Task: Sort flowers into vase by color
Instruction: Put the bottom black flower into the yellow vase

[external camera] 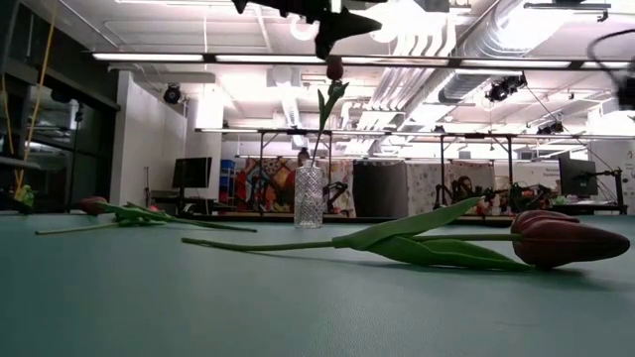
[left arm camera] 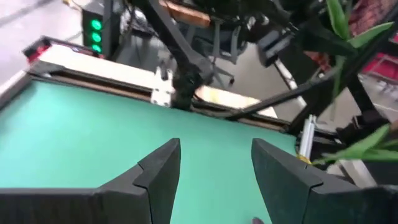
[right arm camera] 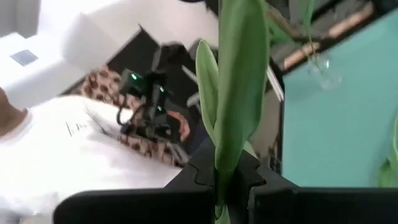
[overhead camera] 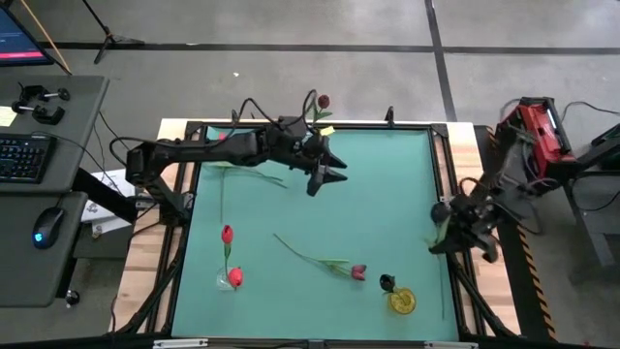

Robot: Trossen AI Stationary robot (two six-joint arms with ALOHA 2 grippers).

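Currently the left hand (overhead camera: 334, 170) hangs above the far part of the green tabletop (overhead camera: 378, 213), fingers (left arm camera: 158, 171) spread apart with nothing between them. Just beyond it, at the far edge, a clear glass vase (external camera: 309, 196) stands upright with one dark-headed flower (overhead camera: 323, 101) in it, stem straight up.

The right hand (overhead camera: 448, 236) sits at the right edge of the tabletop, fingers pressed together on a green stem with leaves (right arm camera: 233, 112); the bloom of that stem shows dark beside the hand.

Other flowers on the tabletop: a dark maroon one (overhead camera: 357, 272) lies flat near the middle front, stem running toward the centre. Two red-pink ones (overhead camera: 227, 234) (overhead camera: 234, 277) are at the left front. A near-black one (overhead camera: 387, 282) stands in a yellow vase (overhead camera: 402, 301) at the right front.
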